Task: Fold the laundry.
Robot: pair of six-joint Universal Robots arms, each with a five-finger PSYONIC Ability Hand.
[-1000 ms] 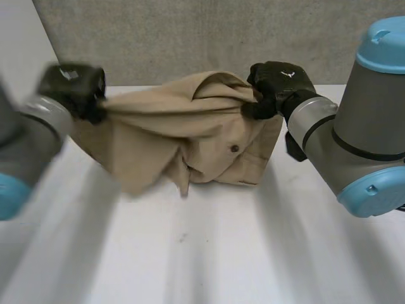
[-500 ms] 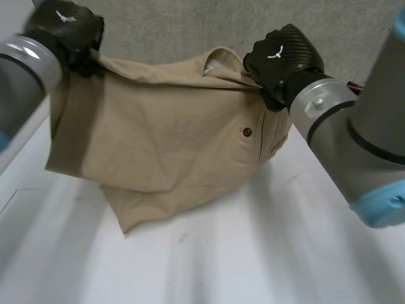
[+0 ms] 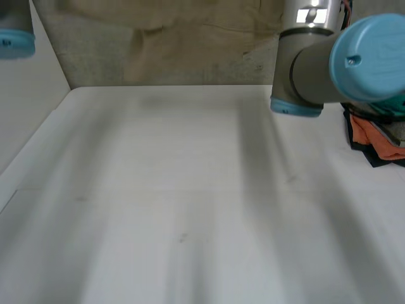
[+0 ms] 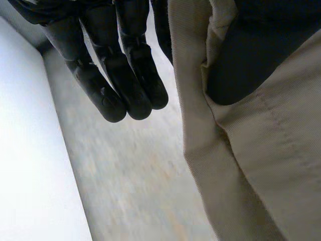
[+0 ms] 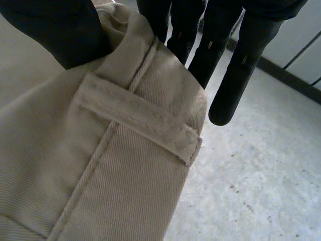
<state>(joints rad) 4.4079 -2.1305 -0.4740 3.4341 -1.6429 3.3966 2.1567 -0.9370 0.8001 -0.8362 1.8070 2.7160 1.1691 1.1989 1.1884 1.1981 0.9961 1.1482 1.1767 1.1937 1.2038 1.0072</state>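
Observation:
The beige trousers hang high above the white table, their lower part dangling before the back wall. In the left wrist view my left hand pinches an edge of the trousers between its thumb and straight fingers. In the right wrist view my right hand pinches the waistband of the trousers by a belt loop, thumb on one side and fingers on the other. Both arms are raised: the right arm and the left arm's blue cap.
A heap of orange and dark cloth lies at the table's right edge behind my right arm. A grey wall stands behind the table's far edge.
Both hands have lifted the trousers from the table's far side up high; the cloth has left the tabletop and now hangs stretched between them.

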